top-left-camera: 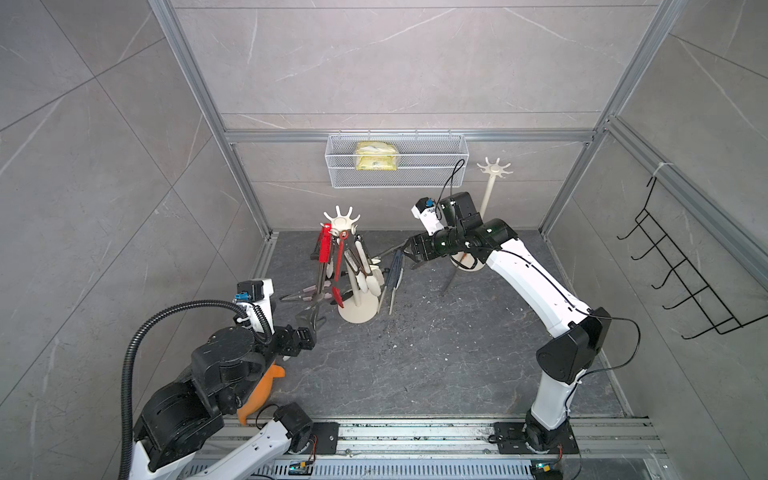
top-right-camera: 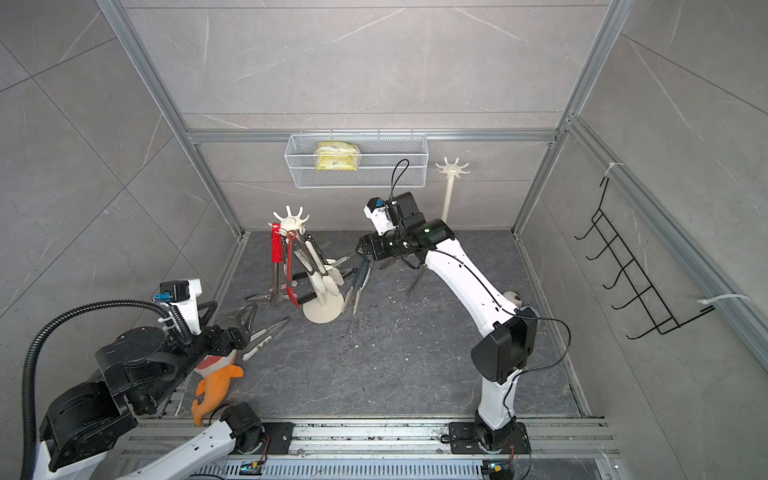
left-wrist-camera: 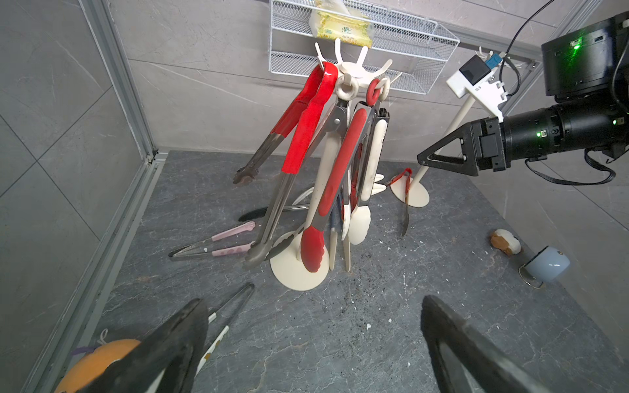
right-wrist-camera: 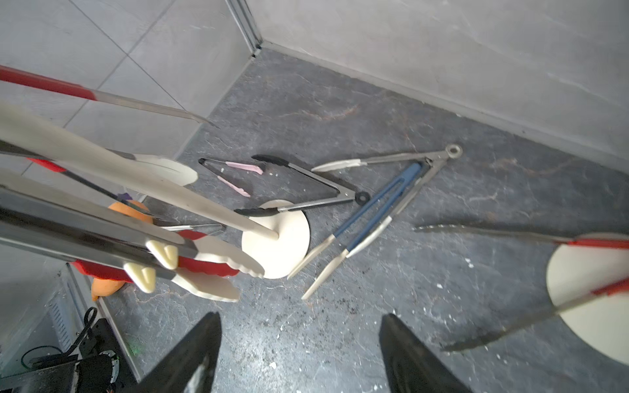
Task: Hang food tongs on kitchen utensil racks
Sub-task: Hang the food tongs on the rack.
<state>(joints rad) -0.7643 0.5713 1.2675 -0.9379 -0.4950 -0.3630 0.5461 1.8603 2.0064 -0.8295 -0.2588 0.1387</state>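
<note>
Left tool (left-wrist-camera: 313,303) fully spread, empty; right tool (right-wrist-camera: 299,315) parted, empty, near cream rack (top-left-camera: 341,219). Several food tongs (left-wrist-camera: 308,126) hang on that rack; others, blue-handled tongs (right-wrist-camera: 377,200) included, lie on worktop (top-left-camera: 415,365) near its base.

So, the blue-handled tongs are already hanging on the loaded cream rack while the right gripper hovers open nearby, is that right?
Not quite: the blue-handled tongs lie on the floor beside the base of the loaded cream rack, not hung on it, as the right wrist view shows. The right gripper does hover open nearby.
</note>
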